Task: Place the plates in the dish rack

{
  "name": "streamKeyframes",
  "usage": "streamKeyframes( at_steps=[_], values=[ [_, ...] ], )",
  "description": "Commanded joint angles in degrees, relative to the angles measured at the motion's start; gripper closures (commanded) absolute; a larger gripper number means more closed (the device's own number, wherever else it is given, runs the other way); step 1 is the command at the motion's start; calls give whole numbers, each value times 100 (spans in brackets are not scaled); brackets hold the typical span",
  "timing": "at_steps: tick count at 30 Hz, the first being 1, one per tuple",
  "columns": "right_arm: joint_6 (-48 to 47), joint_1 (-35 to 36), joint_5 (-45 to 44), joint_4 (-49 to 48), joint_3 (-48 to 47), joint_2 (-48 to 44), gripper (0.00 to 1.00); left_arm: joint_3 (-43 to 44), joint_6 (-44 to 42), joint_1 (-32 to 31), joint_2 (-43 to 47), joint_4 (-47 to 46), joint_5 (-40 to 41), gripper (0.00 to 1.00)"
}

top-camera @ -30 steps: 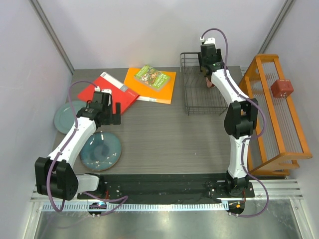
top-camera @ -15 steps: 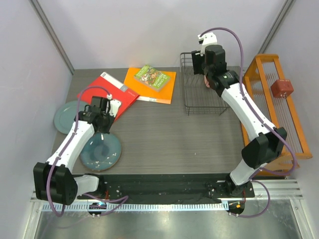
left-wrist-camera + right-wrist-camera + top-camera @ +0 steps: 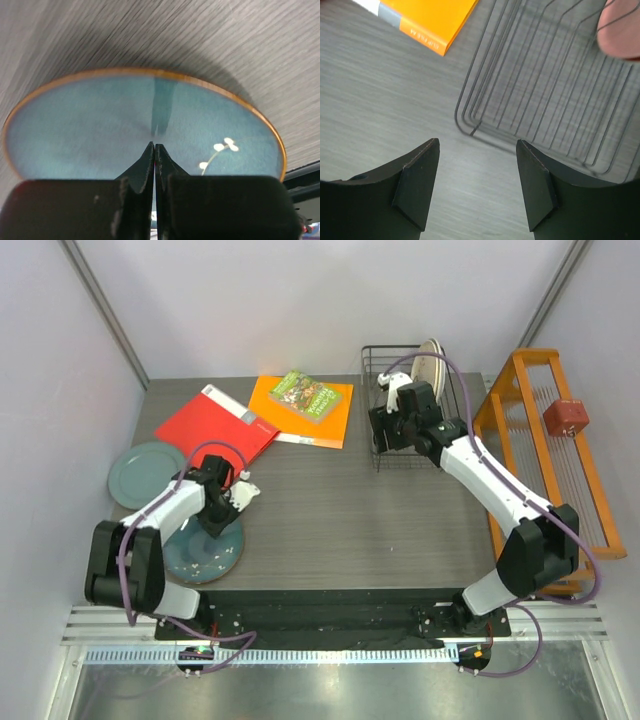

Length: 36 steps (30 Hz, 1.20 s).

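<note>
Grey table, teal plate, illegible book spine

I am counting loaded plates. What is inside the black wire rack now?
A pale plate stands on edge at the far right of the rack. The right arm covers the middle and near part from above, so more there cannot be excluded.
</note>
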<state>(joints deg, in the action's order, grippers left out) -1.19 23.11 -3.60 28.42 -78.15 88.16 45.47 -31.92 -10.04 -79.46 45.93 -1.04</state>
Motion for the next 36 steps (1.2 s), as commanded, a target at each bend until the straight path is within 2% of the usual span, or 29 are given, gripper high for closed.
streamKeyframes(
  at_steps=[1, 6, 14, 20, 24, 29, 36],
  values=[
    [251, 9, 210, -153, 335, -598, 32, 557, -482, -15, -674, 161, -274, 100],
    [277, 9, 236, -179, 660, -800, 32, 1033, -420, -208, -1484, 197, -502, 100],
    [154, 9, 52, -241, 1003, -1002, 31, 1587, -394, -1420, -2046, 320, -818, 100],
    [-118, 9, -71, -241, 1109, -1073, 31, 1947, 63, -2273, -2328, 223, -1161, 100],
    [-215, 9, -133, -267, 1249, -1125, 30, 2491, 441, -2721, -2600, 241, -1381, 100],
    [-267, 0, -141, -276, 1320, -1135, 30, 2563, 661, -2828, -2654, 188, -1373, 100],
    [-268, 9, -80, -329, 1285, -985, 30, 2133, 775, -2828, -2408, 47, -1241, 100]
  ],
)
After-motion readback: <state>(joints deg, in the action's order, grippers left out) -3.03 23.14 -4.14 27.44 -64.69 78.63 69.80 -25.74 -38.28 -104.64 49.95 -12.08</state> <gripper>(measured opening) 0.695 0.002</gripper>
